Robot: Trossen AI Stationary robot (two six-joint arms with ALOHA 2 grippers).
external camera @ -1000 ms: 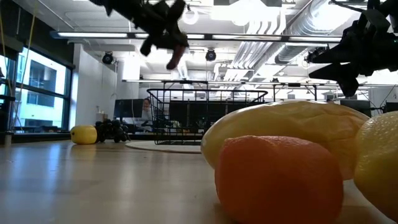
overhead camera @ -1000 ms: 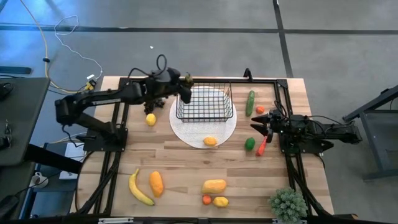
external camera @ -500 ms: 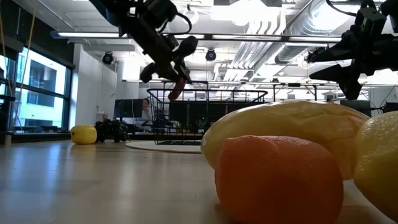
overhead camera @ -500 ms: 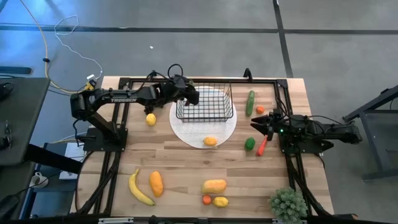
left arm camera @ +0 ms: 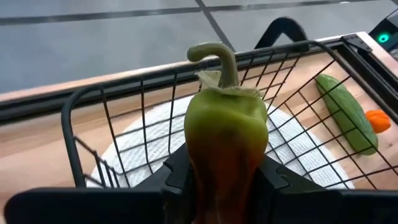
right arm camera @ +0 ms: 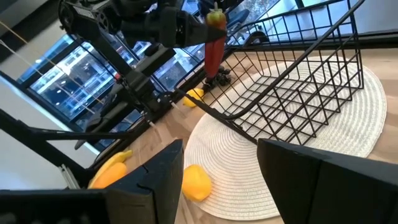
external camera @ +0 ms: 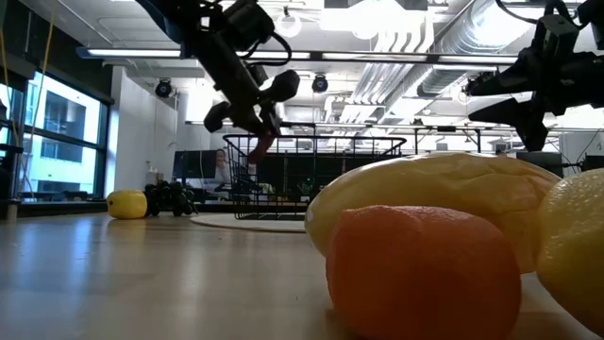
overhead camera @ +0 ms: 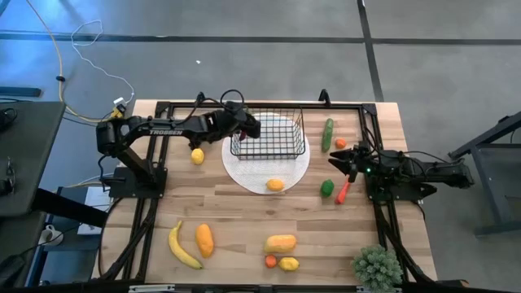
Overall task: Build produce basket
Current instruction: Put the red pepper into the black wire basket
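Since a second ago the left claw (overhead camera: 247,128) has dipped over the basket's left end, clamped on a smooth green-to-red pepper (left arm camera: 225,140); release looks near. The black wire-mesh basket sits on a woven white mat (overhead camera: 286,172). Right claw (overhead camera: 341,160) waits open

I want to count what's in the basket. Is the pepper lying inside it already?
No, the left gripper holds the pepper up above the basket.

Grey floor (overhead camera: 244,20), large windows (external camera: 57,142), ceiling ducts (external camera: 415,57)
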